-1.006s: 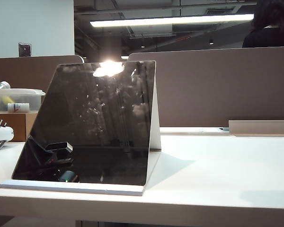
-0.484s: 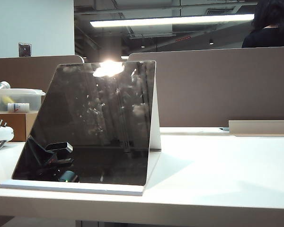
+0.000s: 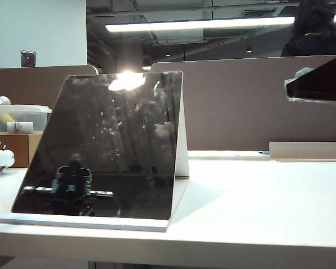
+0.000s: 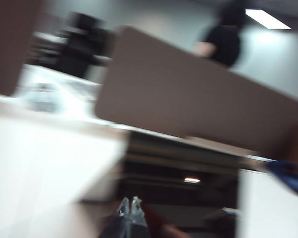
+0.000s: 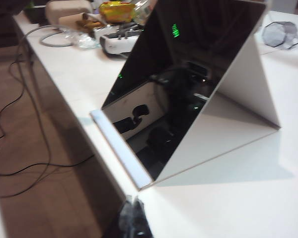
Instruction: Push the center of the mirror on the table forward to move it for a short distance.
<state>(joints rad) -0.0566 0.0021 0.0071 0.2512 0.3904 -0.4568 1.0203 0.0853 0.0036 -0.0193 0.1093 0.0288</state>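
Observation:
The mirror [image 3: 106, 145] is a dark square panel leaning back on a white folding stand, set on the left half of the white table [image 3: 257, 202]. In the right wrist view the mirror [image 5: 188, 74] stands a short way ahead of my right gripper [image 5: 134, 209]. That gripper is shut and hovers at the table's front edge, near the front corner of the mirror's base. My left gripper [image 4: 130, 202] shows in a blurred left wrist view with its tips pressed together and holding nothing. The mirror can be made out there.
A dark arm part [image 3: 319, 84] juts in at the upper right of the exterior view. A small octagonal dark object [image 5: 280, 33] lies behind the mirror. A white controller [image 5: 116, 42], a cable [image 5: 25, 89] and boxes [image 3: 19, 120] sit at the table's left end. Brown partitions [image 3: 257, 106] stand behind.
A dark arm part has come into the exterior view at the upper right. The arm's reflection in the mirror has shifted and changed shape. The mirror has stayed about where it was.

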